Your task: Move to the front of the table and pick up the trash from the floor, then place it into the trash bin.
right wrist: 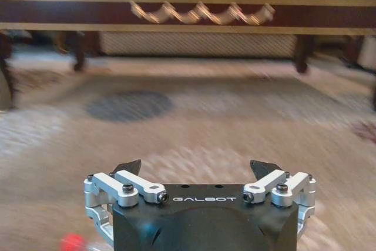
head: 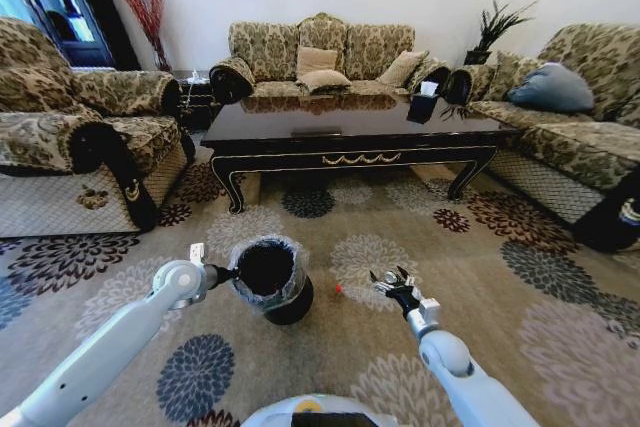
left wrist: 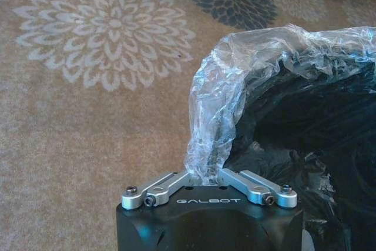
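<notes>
while the trash bin [head: 270, 280] stands on the floor [head: 480, 277] before the table [head: 350, 132], its liner bag [left wrist: 218, 127] is pinched at the rim by the clenched left gripper [left wrist: 204, 176]. the right gripper [head: 394, 282] is held low over the carpet with its jaws released, and a red-capped piece of trash [head: 338, 289] is seen lying between it and the bin.

Trash bin [head: 268, 279] on floor [head: 480, 277], before table [head: 350, 132].
</notes>
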Robot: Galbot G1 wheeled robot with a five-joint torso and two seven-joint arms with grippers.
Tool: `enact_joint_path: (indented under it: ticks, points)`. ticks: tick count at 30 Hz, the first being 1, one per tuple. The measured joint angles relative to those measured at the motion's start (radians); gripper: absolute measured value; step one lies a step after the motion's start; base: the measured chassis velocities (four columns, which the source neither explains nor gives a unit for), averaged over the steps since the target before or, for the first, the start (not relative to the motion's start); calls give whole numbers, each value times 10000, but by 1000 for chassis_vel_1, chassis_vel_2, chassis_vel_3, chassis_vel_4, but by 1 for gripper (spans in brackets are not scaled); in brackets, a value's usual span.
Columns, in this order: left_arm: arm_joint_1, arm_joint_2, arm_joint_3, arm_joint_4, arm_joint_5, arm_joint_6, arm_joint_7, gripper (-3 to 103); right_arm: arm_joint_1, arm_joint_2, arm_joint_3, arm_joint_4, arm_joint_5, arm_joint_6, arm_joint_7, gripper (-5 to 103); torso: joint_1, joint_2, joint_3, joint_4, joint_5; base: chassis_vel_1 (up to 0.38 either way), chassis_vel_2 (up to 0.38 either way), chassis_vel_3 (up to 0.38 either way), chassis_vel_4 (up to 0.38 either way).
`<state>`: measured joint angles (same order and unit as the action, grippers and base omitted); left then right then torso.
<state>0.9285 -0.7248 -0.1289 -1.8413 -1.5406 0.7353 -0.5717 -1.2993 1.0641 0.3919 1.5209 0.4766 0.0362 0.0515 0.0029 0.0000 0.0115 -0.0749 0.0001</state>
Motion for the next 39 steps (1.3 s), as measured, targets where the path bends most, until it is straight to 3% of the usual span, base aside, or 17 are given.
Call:
enact_joint_path:
  ticks: [18, 36, 39]
  points:
    - [135, -105, 23, -301, -15, 1, -187, 0, 2077, 393, 169, -4786, 312, 653, -99, 100, 0, 0, -1, 0, -1, 0, 0, 0, 0]
    - [137, -122, 57, -363, -97, 1, -351, 0, 3357, 640, -184, -7166, 152, 832, -411, 102, 0, 0, -1, 2, -1, 0, 0, 0, 0]
    - [136, -183, 52, -318, -91, 1, -349, 0, 3392, 680, -194, -7331, 114, 827, -491, 93, 0, 0, -2, 0, -2, 0, 0, 0, 0]
